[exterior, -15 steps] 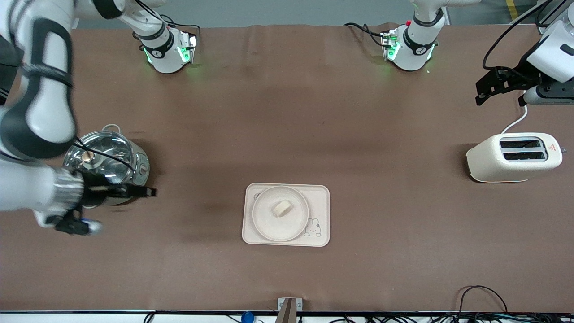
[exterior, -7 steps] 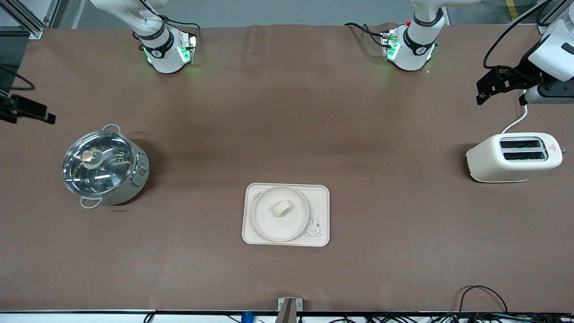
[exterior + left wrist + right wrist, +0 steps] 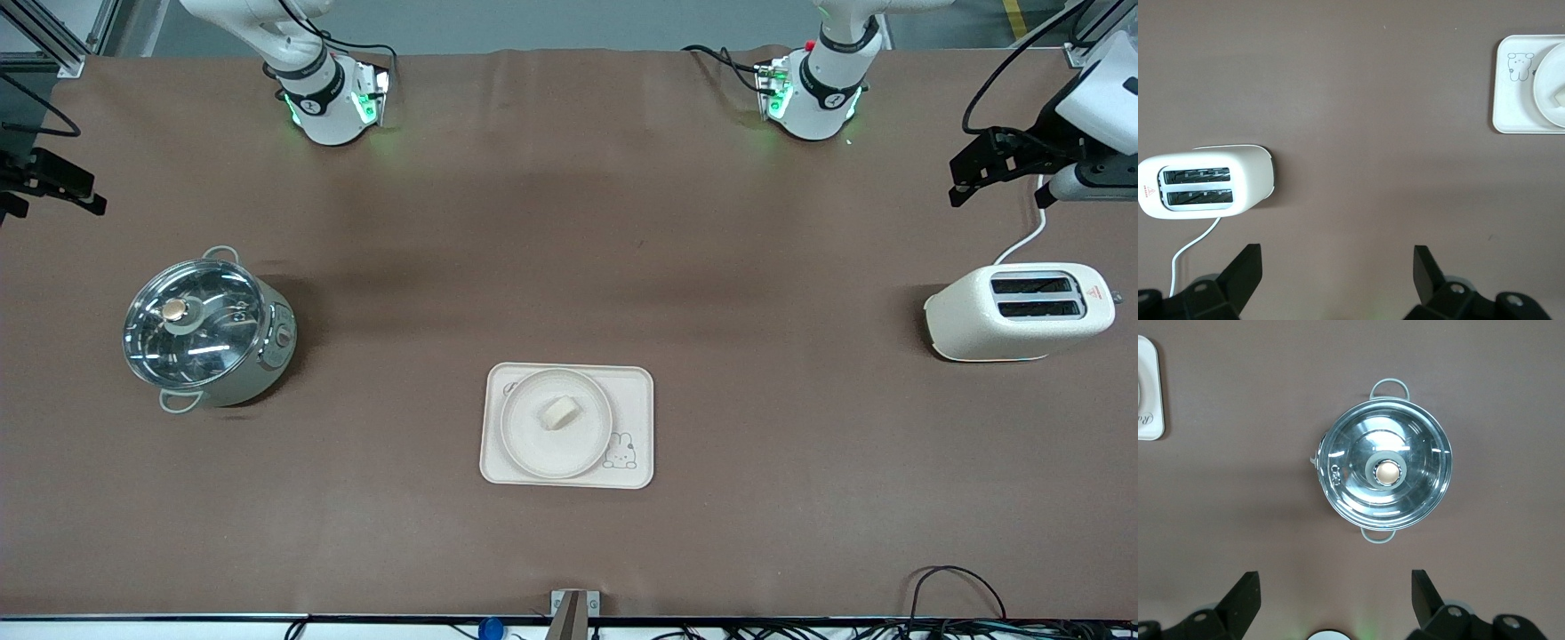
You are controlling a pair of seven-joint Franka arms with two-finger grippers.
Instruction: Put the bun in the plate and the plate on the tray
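The small cream-white bun (image 3: 559,412) with one brownish end lies in the middle of the round, plain cream plate (image 3: 556,423). The plate sits on the cream rectangular tray (image 3: 633,389) with the little rabbit drawing, near the middle of the table's (image 3: 569,222) edge closest to the front camera.

The left tool (image 3: 1337,270) waits up high over the left arm's end of the table, with its two black fingers spread wide, above bare table beside the white toaster (image 3: 1019,310).

The right tool (image 3: 1335,590) is up high at the right arm's end of the table, fingers spread wide too, near the shiny metal pot (image 3: 207,324) with its glass lid.
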